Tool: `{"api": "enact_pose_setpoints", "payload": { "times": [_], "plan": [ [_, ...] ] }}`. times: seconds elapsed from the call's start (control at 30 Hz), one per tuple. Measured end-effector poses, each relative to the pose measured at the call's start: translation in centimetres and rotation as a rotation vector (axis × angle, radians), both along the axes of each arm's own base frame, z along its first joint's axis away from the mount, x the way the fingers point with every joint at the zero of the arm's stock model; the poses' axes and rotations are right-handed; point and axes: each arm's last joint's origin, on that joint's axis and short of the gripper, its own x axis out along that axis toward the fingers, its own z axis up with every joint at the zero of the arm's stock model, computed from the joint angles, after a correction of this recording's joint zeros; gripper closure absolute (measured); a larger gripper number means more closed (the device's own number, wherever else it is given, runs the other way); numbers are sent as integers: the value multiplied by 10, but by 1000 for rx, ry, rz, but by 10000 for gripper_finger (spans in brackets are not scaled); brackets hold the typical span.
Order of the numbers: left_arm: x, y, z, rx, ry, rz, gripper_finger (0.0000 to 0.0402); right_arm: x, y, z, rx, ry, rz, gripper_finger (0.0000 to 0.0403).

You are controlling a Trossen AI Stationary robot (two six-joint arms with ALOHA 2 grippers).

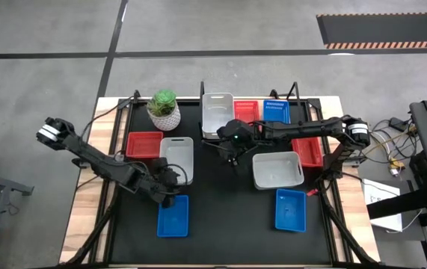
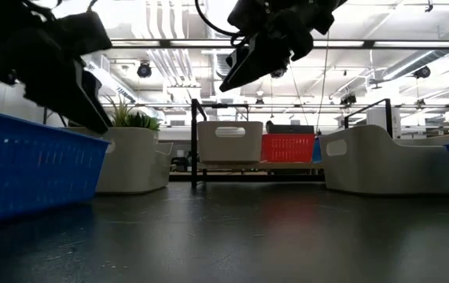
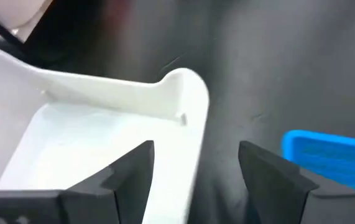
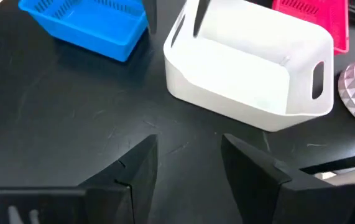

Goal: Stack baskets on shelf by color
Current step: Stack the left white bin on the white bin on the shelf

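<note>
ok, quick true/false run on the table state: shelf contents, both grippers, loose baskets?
1. The shelf holds a white, a red and a blue basket. True.
2. The left gripper carries a blue basket. False: it is open, astride the near rim of a white basket.
3. The right gripper is open and empty. True.
4. Both loose blue baskets are stacked together. False: one lies left, the other right, apart.
5. A plant pot stands beside the shelf. True.

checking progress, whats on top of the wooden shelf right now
On the light-brown wooden shelf: one white-grey plastic basket, one red basket, one blue basket. Anything nested inside them cannot be made out.
</note>
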Motion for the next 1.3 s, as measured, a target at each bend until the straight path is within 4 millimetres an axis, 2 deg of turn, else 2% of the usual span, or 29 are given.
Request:
{"api": "enact_pose_setpoints", "payload": {
  "times": [0.13,0.27,0.33,0.53,0.57,0.67,0.77,1.0,1.2,1.3],
  "plan": [
    [5,0,-13,27,54,10,186,0,0,-4,19,2,-20,234],
    [9,-2,-18,43,81,-3,218,0,0,-11,19,-26,-21,234],
    [10,-4,-19,42,101,-43,249,0,0,-12,17,-46,-21,234],
    [5,-9,-16,-17,159,-188,380,2,0,-12,26,-78,-32,234],
    [3,-9,-15,-26,178,-195,390,2,0,-12,30,-79,-36,234],
    [-3,-7,-13,-17,213,-202,390,3,0,-11,45,-88,-50,234],
    [-8,-5,-12,54,257,-280,396,5,-1,-8,41,-127,-54,234],
    [0,-9,8,234,185,-508,401,6,-1,-7,17,-147,-36,234],
    [0,-10,5,349,212,-720,401,5,-2,-8,1,-141,-24,234],
    [2,-8,6,358,208,-738,401,3,-2,-9,-1,-117,-20,234]
  ]
}}
